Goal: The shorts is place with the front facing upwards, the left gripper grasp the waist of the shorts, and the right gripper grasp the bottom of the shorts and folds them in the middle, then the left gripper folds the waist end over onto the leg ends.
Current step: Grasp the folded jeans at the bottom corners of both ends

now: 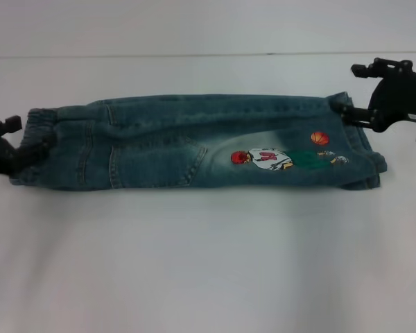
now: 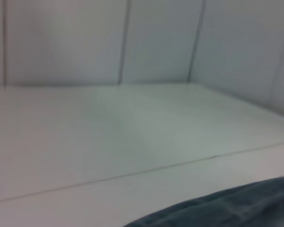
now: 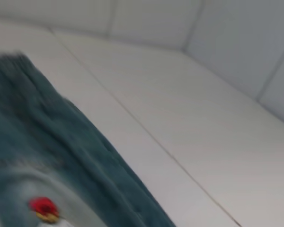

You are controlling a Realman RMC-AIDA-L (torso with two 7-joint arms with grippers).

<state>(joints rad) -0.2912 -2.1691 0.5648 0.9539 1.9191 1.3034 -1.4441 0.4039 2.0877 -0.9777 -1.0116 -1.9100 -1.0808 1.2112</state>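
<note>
1. The table (image 1: 208, 263) lies bare and white in front of the shorts (image 1: 194, 142) — a wide open strip toward the robot.
2. Behind the shorts, more bare table runs back to a thin seam, then on to a pale wall.
3. The shorts stretch across the middle as one long low band.
4. The left claw (image 1: 7, 149) sits at the waist (image 1: 38, 135) end; the right claw (image 1: 357, 114) sits at the leg ends (image 1: 364, 156) — both ends are occupied.

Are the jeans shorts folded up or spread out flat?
Folded. The shorts lie as one long narrow strip, one leg on the other, with doubled edges at the hem end. Left tool is at the waist, right tool at the hems.
</note>
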